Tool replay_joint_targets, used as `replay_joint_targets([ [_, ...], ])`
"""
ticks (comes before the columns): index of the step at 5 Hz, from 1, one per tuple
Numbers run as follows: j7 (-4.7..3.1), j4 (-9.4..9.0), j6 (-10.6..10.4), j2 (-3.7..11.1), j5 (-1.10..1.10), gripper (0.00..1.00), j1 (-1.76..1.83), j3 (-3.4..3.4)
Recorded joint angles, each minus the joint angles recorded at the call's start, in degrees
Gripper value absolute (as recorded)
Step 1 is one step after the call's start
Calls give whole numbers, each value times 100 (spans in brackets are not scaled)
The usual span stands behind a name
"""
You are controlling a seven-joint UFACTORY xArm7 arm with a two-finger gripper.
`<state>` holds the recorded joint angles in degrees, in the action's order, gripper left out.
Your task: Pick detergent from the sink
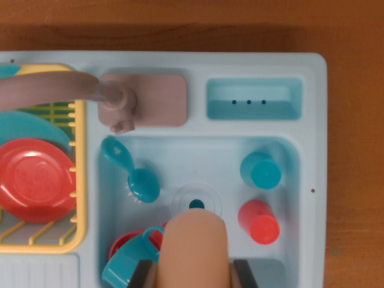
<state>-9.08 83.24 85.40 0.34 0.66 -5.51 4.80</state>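
Currently the gripper (195, 270) sits at the bottom edge of the wrist view, with its two dark fingers (141, 275) standing on either side of the peach-coloured detergent bottle (195, 252); the jaws appear closed narrowly against the bottle's flanks, holding it. The bottle is over the basin of the pale blue toy sink (315, 150), just below the round drain (197, 204), and whether its base is clear of the basin floor cannot be told from this angle. A teal mug (129, 261) and a red piece beneath it lie touching or just beside the bottle on the wrist view's left. A teal brush (133, 177) lies near the drain, while a teal cup (261, 170) and a red cup (259, 222) stand apart on the wrist view's right. Risk: a smooth rounded bottle may slip from a shallow grip during lift, and the mug handle may snag and be dragged upward if the ascent is not vertical
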Motion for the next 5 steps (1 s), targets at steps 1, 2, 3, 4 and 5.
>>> replay_joint_targets([
  [1, 0, 0, 0, 0, 0, 100, 0, 0],
  [2, 3, 61, 85, -23, -3, 100, 0, 0],
  [3, 3, 61, 85, -23, -3, 100, 0, 0],
  [4, 4, 91, 125, -34, -5, 100, 1, 1],
  [5, 4, 91, 125, -34, -5, 100, 1, 1],
])
